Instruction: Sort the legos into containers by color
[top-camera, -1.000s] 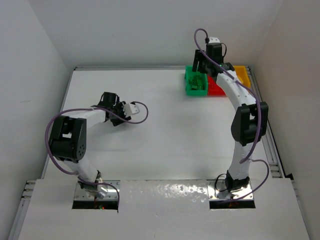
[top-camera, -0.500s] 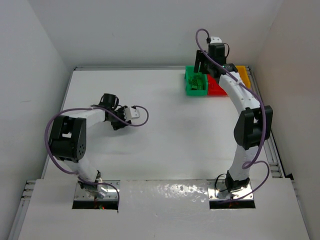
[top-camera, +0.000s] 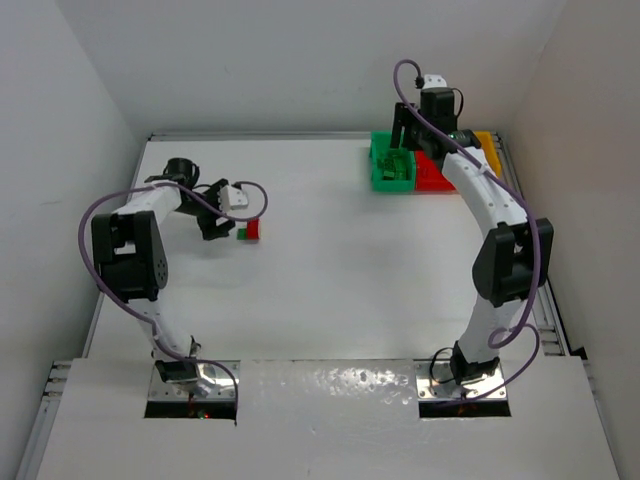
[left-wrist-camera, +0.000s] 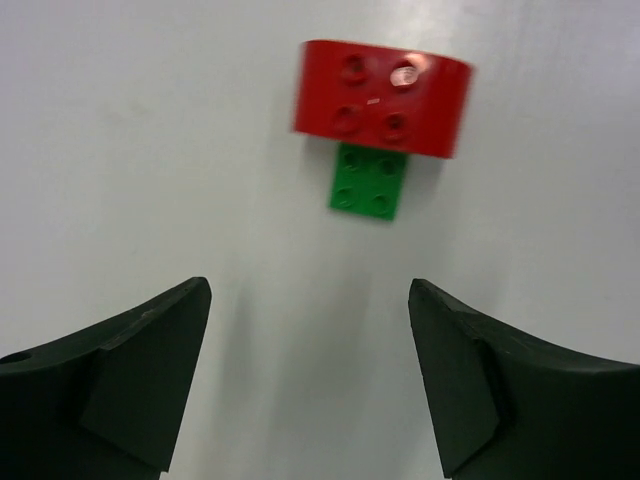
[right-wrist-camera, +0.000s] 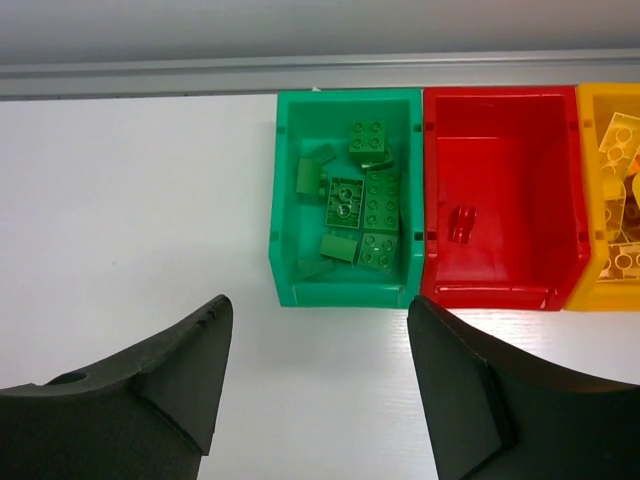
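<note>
Left side of worktop (top-camera: 350, 270): left fingers (left-wrist-camera: 130, 370) spread wide, nothing between them, only bare white surface in the gap. Ahead of the fingers, slightly off toward the right finger, lie two loose legos. A red brick (left-wrist-camera: 382, 97), four studs up, lies farther off. A smaller green brick (left-wrist-camera: 369, 181), flat and studs up, sits against its near edge; touching, as far as the wrist view shows. From above, the pair sits just beside the left arm's tip, green (top-camera: 242, 236) to the left of red (top-camera: 253, 230).

Far right corner: three bins in a row, touching side to side, against the back edge. The order is green bin (right-wrist-camera: 345, 296), red bin (right-wrist-camera: 500, 150), yellow-orange bin (right-wrist-camera: 585, 200), the last cut off by the frame edge.

Right fingers (right-wrist-camera: 150, 400) also wide open and empty, hanging above the worktop on the near side of the green bin.

Contents: a heap of green bricks (right-wrist-camera: 365, 210) in the green bin; one small red piece (right-wrist-camera: 462, 224) on the red bin's floor; several yellow bricks (right-wrist-camera: 620, 200) in the yellow-orange bin.
</note>
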